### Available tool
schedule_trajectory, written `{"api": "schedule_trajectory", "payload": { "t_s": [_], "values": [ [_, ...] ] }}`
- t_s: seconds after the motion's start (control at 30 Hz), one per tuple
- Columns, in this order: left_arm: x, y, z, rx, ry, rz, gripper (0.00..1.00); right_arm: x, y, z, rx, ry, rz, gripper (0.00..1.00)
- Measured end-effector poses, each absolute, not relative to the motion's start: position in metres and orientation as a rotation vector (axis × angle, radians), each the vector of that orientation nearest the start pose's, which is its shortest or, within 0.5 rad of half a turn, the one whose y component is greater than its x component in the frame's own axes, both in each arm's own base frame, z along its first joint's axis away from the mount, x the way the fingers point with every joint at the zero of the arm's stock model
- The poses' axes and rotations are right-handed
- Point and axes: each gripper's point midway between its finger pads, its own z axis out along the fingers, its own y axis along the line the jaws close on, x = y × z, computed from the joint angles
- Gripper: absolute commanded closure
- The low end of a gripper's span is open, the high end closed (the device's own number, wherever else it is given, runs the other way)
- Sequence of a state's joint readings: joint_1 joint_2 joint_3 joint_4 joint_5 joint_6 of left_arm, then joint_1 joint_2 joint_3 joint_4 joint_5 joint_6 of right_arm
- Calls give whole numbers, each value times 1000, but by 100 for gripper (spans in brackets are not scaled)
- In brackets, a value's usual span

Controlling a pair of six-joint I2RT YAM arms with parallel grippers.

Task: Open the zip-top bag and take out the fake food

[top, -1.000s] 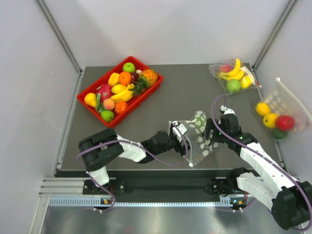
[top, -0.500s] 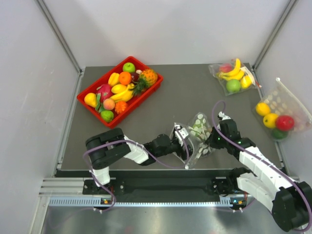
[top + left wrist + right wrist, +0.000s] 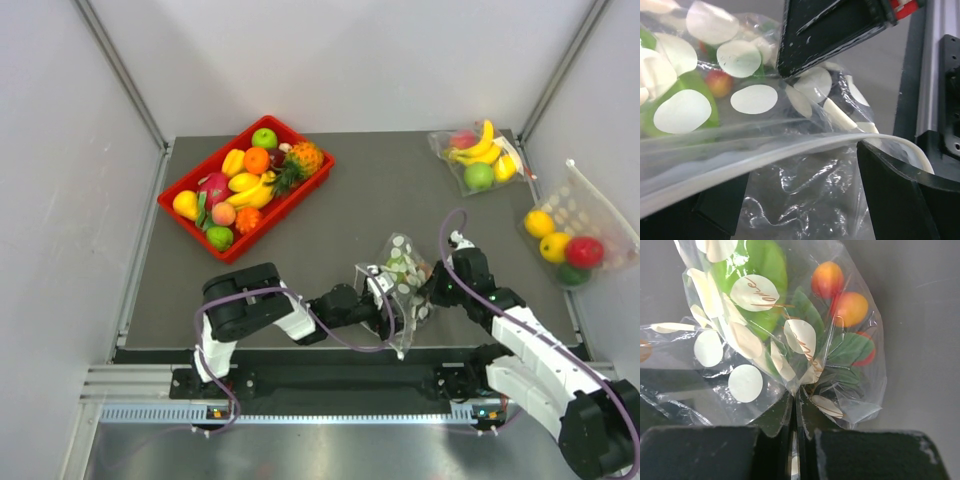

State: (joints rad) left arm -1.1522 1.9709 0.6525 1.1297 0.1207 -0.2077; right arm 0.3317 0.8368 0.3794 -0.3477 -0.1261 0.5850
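- Clear plastic with pale round dots: that is the zip-top bag [image 3: 402, 275]. You can see it near the front edge of the counter [image 3: 360, 200], held up between the two arms.
- Your right gripper [image 3: 432, 290] is closed tight on the bag. In the right wrist view, its two fingers [image 3: 775, 450] pinch a fold of the plastic.
- Your left gripper [image 3: 378, 290] is open wide. In the left wrist view, one finger [image 3: 830, 30] is down at the left and the other one is down at the right.
- The white zip strip [image 3: 790, 150] runs across between those two fingers. You cannot tell from the pictures if the zip is open or closed.
- The fake food [image 3: 850, 308] is inside the bag. You can see a big green piece, some green leaves and small orange-red round fruits through the plastic.
- A red tray [image 3: 165, 197] full of fruit sits at the back left of the counter, well apart from the bag.
- A clear bag with bananas and a green apple [image 3: 478, 155] lies at the back right.
- A bigger dotted bag [image 3: 570, 235] with yellow and red fruit sits at the far right, past the edge of the counter.
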Motion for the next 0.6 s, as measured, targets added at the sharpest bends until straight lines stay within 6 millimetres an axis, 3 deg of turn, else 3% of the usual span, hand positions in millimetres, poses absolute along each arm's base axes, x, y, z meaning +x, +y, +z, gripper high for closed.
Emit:
{"api": "schedule_trajectory", "payload": {
  "t_s": [0.13, 0.17, 0.2, 0.23, 0.3, 0.33, 0.47, 0.6],
  "values": [
    [179, -446, 41, 897, 1660, -1001, 10, 209, 120, 60, 243, 2408, 592, 99],
    [184, -444, 41, 876, 1663, -972, 10, 209, 121, 62, 240, 2400, 599, 95],
    [191, -442, 41, 850, 1664, -938, 9, 209, 121, 62, 239, 2396, 602, 88],
    [197, -439, 43, 822, 1659, -904, 9, 208, 121, 62, 239, 2394, 604, 71],
    [206, -434, 45, 782, 1647, -855, 9, 209, 121, 64, 235, 2385, 603, 52],
    [209, -431, 45, 774, 1644, -835, 9, 209, 121, 65, 236, 2379, 604, 38],
    [214, -426, 45, 768, 1636, -791, 9, 211, 118, 70, 209, 2360, 583, 18],
    [216, -427, 46, 763, 1621, -788, 9, 223, 116, 86, 186, 2334, 546, 14]
  ]
}}
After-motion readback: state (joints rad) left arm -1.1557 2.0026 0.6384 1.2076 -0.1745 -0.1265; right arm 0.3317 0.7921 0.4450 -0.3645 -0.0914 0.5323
